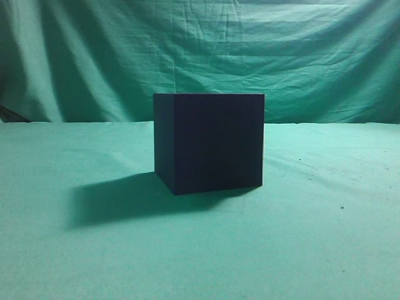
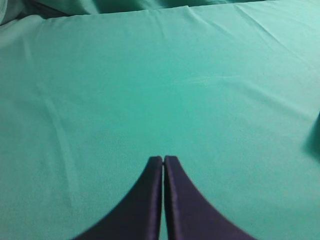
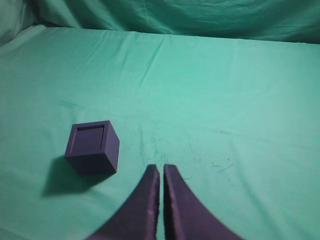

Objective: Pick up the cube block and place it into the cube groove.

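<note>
Exterior view: green cloth (image 1: 200, 250) covers table and backdrop.

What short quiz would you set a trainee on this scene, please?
1. True or false: the right gripper is holding the dark box.
2. In the right wrist view, where does the box stand relative to that gripper's fingers? A) to their left, B) to their right, C) between them.
3. Fill in: the table is covered by a ___ cloth.

Key:
1. False. The fingers are shut on nothing, and the box stands apart on the cloth. The left gripper is shut and empty too.
2. A.
3. Green.
</note>
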### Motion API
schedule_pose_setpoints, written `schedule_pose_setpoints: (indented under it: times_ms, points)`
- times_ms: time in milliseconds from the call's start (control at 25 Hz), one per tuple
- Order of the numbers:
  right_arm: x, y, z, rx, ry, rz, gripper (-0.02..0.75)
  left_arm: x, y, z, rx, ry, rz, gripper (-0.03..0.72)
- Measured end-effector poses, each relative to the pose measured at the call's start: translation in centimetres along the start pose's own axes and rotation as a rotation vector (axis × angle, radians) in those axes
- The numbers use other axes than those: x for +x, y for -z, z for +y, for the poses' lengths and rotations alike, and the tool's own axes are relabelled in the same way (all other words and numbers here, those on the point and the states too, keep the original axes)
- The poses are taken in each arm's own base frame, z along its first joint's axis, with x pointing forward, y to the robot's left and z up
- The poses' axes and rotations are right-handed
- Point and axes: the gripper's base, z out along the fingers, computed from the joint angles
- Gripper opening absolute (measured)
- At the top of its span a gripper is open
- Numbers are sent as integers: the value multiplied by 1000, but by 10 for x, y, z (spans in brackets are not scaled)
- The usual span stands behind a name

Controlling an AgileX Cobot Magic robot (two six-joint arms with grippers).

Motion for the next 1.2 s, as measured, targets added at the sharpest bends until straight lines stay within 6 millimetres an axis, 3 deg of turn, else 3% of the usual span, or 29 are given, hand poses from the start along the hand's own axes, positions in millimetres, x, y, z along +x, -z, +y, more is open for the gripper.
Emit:
schedule_pose_setpoints:
  times_ms: [240, 400, 560, 720, 960, 1200]
  points:
    - [35, 1, -11, -2, 12, -5, 0, 0, 0, 0, 0, 0, 0, 0]
    - [54, 5, -15, -72, -6, -98, 0, 0, 0, 0, 0, 0, 0, 0]
    - [64, 12, -16, -128, -30, -132, 0, 0, 0, 0, 0, 0, 0, 0]
    - [64, 7, -14, -136, 67, -175, 0, 0, 0, 0, 0, 0, 0, 0]
    - [76, -33, -3, -148, 226, -218, 0, 0, 0, 0, 0, 0, 0, 0]
    - [120, -88, 0, -55, 163, -247, 0, 0, 0, 0, 0, 0, 0, 0]
